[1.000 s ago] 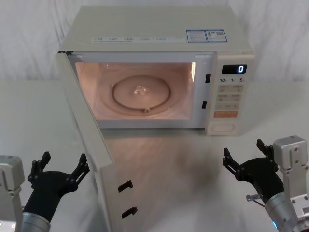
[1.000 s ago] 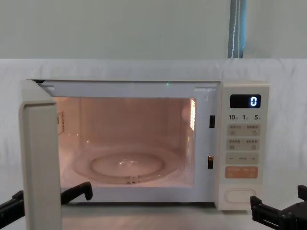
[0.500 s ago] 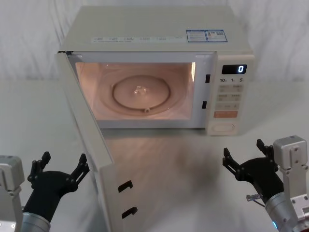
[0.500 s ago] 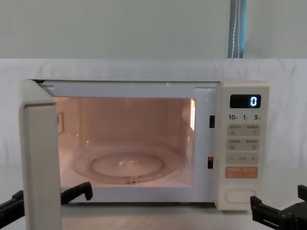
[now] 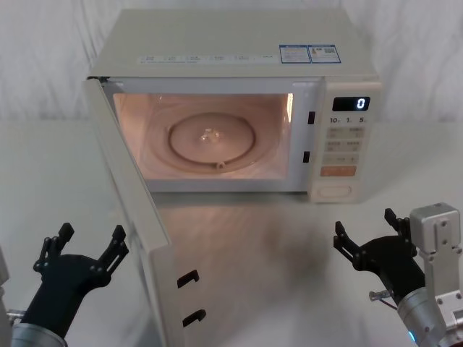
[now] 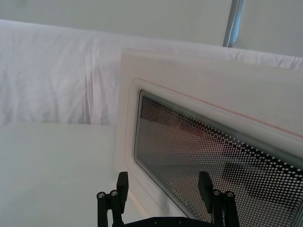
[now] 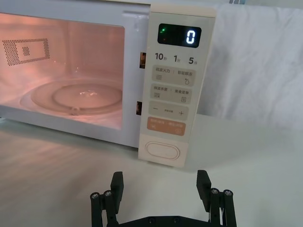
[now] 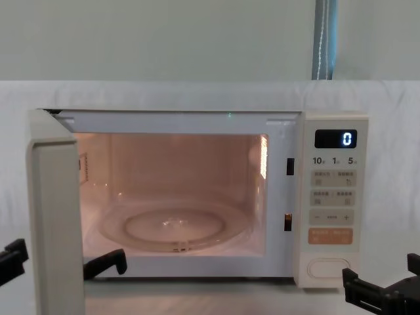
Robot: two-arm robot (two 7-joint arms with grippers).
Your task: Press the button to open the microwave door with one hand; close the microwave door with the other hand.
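Head view first: our left gripper [image 5: 78, 242], at the lower left of the frame, has shifted a little since half a second ago. It sits slightly further left and higher, and the grey wrist block that showed at the left edge has slipped out of the picture. Its fingers are spread wide and hold nothing. Our right gripper [image 5: 367, 233], lower right, has not moved; its fingers are also wide apart and empty.

We take this to mean the opening half is done. The microwave door [image 5: 130, 217] stands swung out towards us on its left hinge, the lit cavity [image 5: 210, 141] and glass turntable [image 5: 211, 139] exposed, and the button [image 5: 334, 191] sits untouched at the bottom of the control panel [image 5: 346, 141], well ahead of the right gripper. The left arm's small move looks like the start of the closing push.

From the left wrist, we see the door's dotted window [image 6: 213, 161] just beyond the fingertips [image 6: 122, 181], near but apart.

Nothing blocks the door's swing. The white cloth-covered table [image 5: 275, 260] in front is bare.
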